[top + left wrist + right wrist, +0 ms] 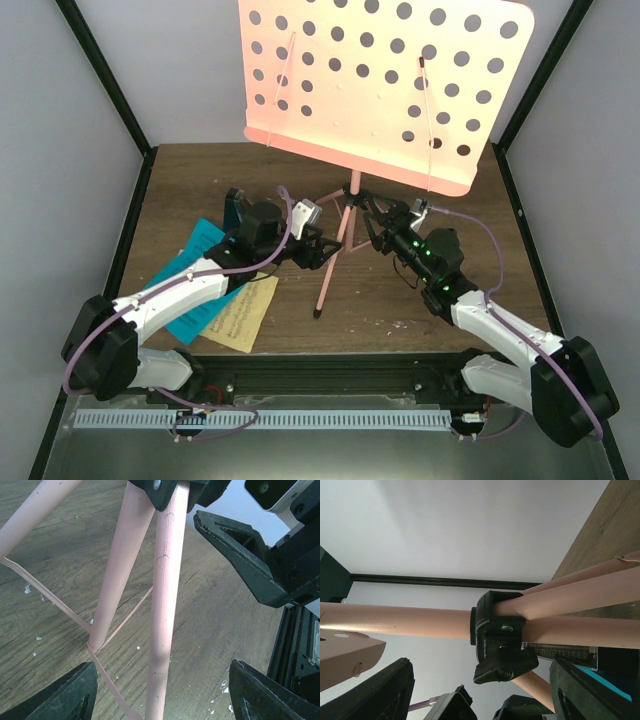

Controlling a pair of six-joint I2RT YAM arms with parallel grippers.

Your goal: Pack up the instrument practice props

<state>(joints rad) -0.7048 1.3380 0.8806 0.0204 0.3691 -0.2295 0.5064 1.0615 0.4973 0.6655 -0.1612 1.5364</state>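
Observation:
The pink music stand has its hole-punched desk (pixel 385 75) tilted high at the back, and its tripod legs (pixel 330 265) stand on the wooden table. My left gripper (pixel 322 250) is open around one pink leg (pixel 165 605), and its fingers do not touch the leg. My right gripper (pixel 373 222) is open beside the black tripod hub (pixel 500 640), where the pole and legs meet. Cyan sheet music (pixel 195 255) and a pale-yellow page (pixel 245 315) lie under my left arm. A small dark metronome (pixel 234 208) stands behind that arm, partly hidden.
Thin pink braces (pixel 50 600) link the tripod legs low down. Black frame posts (pixel 110 90) flank the table, and a black rail (pixel 330 375) runs along its near edge. My right gripper's fingers (pixel 250 565) show close by in the left wrist view.

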